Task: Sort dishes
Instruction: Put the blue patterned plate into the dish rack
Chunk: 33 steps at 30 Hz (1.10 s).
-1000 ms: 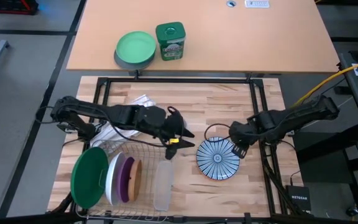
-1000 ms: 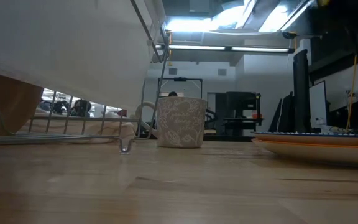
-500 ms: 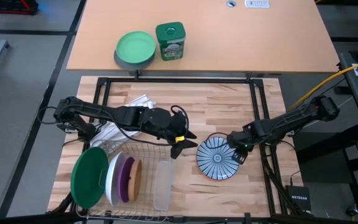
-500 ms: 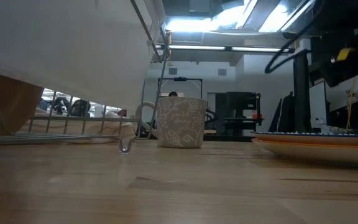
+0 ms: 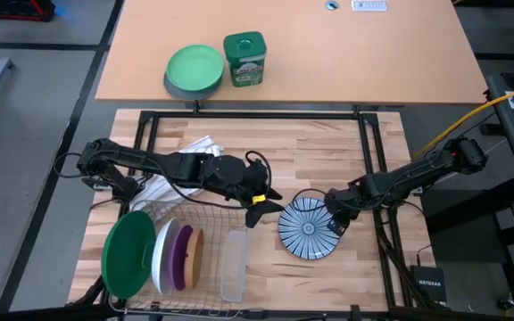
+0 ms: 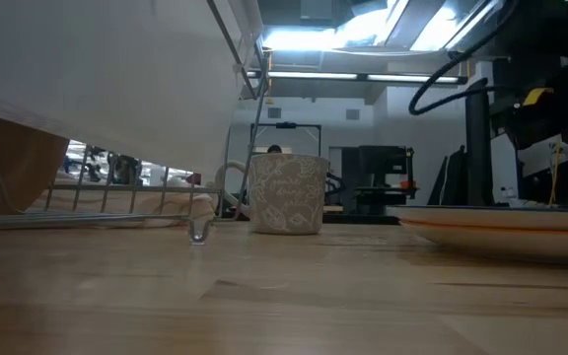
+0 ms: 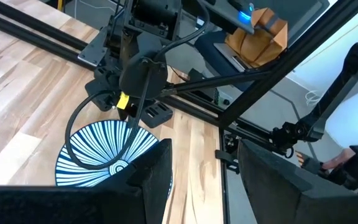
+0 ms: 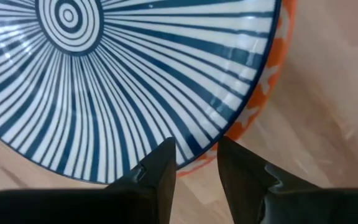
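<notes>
A blue-and-white striped plate (image 5: pixel 304 229) lies stacked on an orange patterned plate (image 8: pixel 253 106) at the table's near right. My right gripper (image 5: pixel 334 220) (image 8: pixel 196 163) stands at their right rim, open, with one finger over the striped face and one outside the orange rim. My left gripper (image 5: pixel 259 207) (image 7: pixel 204 177) hovers open by the wire rack's (image 5: pixel 212 214) far right corner and holds nothing. In the rack, a dark green plate (image 5: pixel 126 254), a white one (image 5: pixel 161 259), a purple one (image 5: pixel 179 259) and a brown one (image 5: pixel 195 254) stand on edge. My right gripper comes from above, slanting in from the table's right, its fingers astride the stack's right rim. The outer finger (image 8: pixel 241 165) stands at the orange plate's rim (image 8: pixel 244 124). The inner finger (image 8: pixel 157 168) is over the striped plate's edge (image 8: pixel 188 146). Both plates lie flat on the table.
A translucent plastic holder sits in the rack's right side. White cloth (image 5: pixel 190 150) lies under the left arm. A patterned mug (image 6: pixel 287 193) stands on the table. On the far table are a light green plate on a grey bowl (image 5: pixel 194 71) and a green tin (image 5: pixel 244 58).
My right gripper has come down onto the right rim of the stacked plates, tipping steeper. The two plates have slid a little toward the table's left. My left gripper has rolled slightly and otherwise kept its place.
</notes>
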{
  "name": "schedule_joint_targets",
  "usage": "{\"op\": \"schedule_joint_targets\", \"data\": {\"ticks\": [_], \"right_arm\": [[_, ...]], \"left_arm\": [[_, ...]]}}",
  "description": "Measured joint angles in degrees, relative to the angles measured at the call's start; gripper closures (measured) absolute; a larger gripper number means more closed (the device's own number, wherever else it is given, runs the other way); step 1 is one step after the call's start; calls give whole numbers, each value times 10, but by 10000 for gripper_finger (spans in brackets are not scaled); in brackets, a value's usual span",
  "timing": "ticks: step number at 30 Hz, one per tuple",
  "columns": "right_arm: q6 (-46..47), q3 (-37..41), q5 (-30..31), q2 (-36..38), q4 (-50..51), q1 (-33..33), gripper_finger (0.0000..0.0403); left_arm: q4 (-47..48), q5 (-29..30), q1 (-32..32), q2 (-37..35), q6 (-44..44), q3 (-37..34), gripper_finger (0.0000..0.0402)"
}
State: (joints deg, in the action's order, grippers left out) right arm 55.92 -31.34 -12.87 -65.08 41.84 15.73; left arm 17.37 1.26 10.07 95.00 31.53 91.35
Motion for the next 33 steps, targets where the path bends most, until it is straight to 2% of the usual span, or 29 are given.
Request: {"op": "schedule_joint_targets", "data": {"ticks": [21, 33], "right_arm": [[131, 1, 5, 0, -32, 0, 283], [231, 1, 28, 0, -32, 0, 283]], "left_arm": [[0, 0, 1, 0, -5, 0, 229], [-1, 0, 4, 0, -88, 0, 229]]}}
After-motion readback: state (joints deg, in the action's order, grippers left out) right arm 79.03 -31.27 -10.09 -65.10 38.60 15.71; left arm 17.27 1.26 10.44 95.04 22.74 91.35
